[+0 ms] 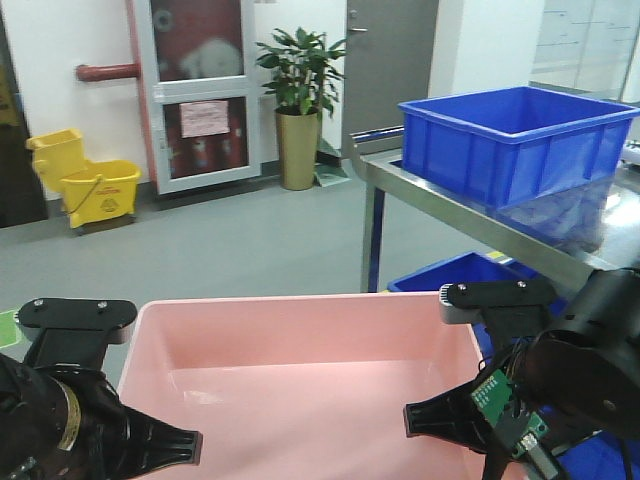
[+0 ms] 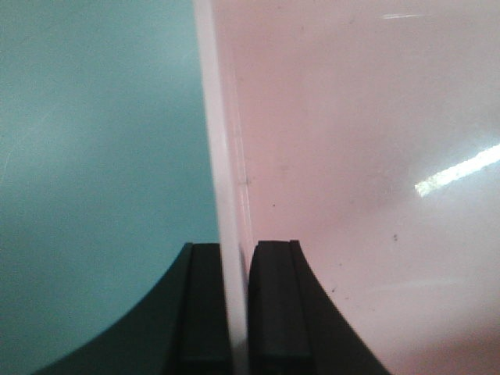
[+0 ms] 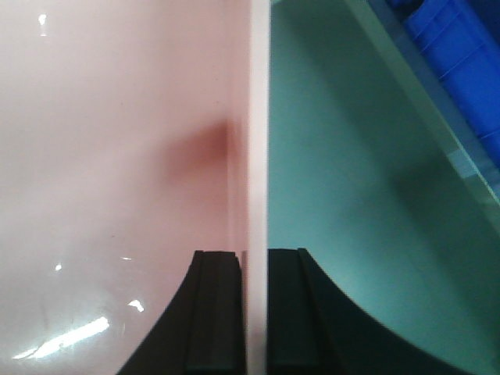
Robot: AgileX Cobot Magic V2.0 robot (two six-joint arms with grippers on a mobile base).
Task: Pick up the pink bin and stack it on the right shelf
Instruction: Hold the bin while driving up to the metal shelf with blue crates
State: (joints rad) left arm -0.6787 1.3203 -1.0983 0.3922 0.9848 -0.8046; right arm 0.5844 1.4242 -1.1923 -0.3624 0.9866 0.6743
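Observation:
The pink bin (image 1: 300, 380) fills the lower middle of the front view, open side up and empty. My left gripper (image 2: 234, 248) is shut on its left rim (image 2: 223, 156), one finger outside and one inside the wall. On the opposite side, my right gripper (image 3: 254, 254) is shut on the right rim (image 3: 256, 117) in the same way. Both arms flank the bin in the front view. The right shelf (image 1: 480, 215) is the glossy grey metal surface at the right, higher than the bin's rim.
A blue crate (image 1: 515, 140) stands on the shelf top, and another blue crate (image 1: 450, 272) sits under it. A teal-green surface (image 2: 94, 156) lies below the bin. Farther back are a yellow mop bucket (image 1: 85, 180), a potted plant (image 1: 300, 100) and doors.

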